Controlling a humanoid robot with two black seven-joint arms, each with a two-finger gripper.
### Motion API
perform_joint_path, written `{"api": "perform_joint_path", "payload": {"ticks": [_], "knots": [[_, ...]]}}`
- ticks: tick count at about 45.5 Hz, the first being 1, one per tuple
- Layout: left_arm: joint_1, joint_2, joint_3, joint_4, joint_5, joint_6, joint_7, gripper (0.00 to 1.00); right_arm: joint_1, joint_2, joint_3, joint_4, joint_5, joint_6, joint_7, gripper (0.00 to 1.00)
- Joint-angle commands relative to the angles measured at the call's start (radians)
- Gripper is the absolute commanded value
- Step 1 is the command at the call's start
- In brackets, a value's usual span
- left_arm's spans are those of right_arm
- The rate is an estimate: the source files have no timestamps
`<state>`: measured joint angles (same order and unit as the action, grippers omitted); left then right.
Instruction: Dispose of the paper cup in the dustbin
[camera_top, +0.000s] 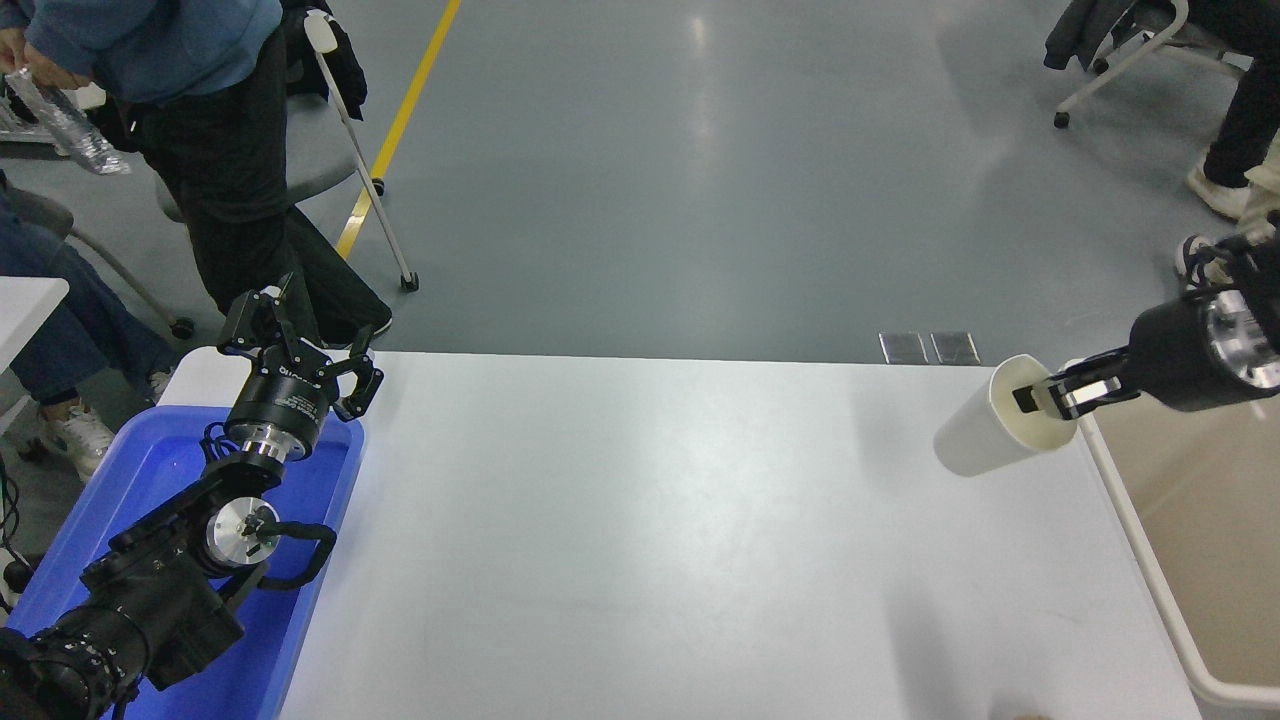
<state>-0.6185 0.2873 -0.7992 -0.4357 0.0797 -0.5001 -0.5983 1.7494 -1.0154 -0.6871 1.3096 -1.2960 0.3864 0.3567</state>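
The white paper cup (985, 432) hangs tilted in the air above the table's right edge, mouth up and to the right. My right gripper (1050, 398) is shut on the cup's rim, one finger inside the cream-coloured mouth. The beige dustbin (1140, 555) stands just right of the table, its lighter rim directly beside the cup. My left gripper (295, 335) is parked at the lower left above the blue tray, its fingers spread open and empty.
A bright blue tray (150, 470) sits on the table's left end under the left arm. A person (200, 110) stands at the far left holding a plastic packet, beside wheeled chairs. Another person's legs and shoes (1225, 180) are at the far right.
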Motion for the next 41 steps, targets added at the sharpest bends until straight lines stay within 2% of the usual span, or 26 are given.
{"api": "perform_joint_path", "payload": {"ticks": [1,13,24,41], "knots": [[0.000,0.001,0.000,0.000,0.000,0.000,0.000,1.00,-0.094,-0.052,0.029,-0.148,0.021,-0.023,0.001,0.00],[0.000,0.000,0.000,0.000,0.000,0.000,0.000,1.00,-0.229,-0.055,0.092,-0.303,0.087,-0.034,0.001,0.00],[0.000,0.000,0.000,0.000,0.000,0.000,0.000,1.00,-0.389,-0.002,0.135,-0.506,0.142,-0.038,-0.001,0.00],[0.000,0.000,0.000,0.000,0.000,0.000,0.000,1.00,-0.609,0.147,0.158,-0.861,0.401,-0.050,-0.001,0.00]]}}
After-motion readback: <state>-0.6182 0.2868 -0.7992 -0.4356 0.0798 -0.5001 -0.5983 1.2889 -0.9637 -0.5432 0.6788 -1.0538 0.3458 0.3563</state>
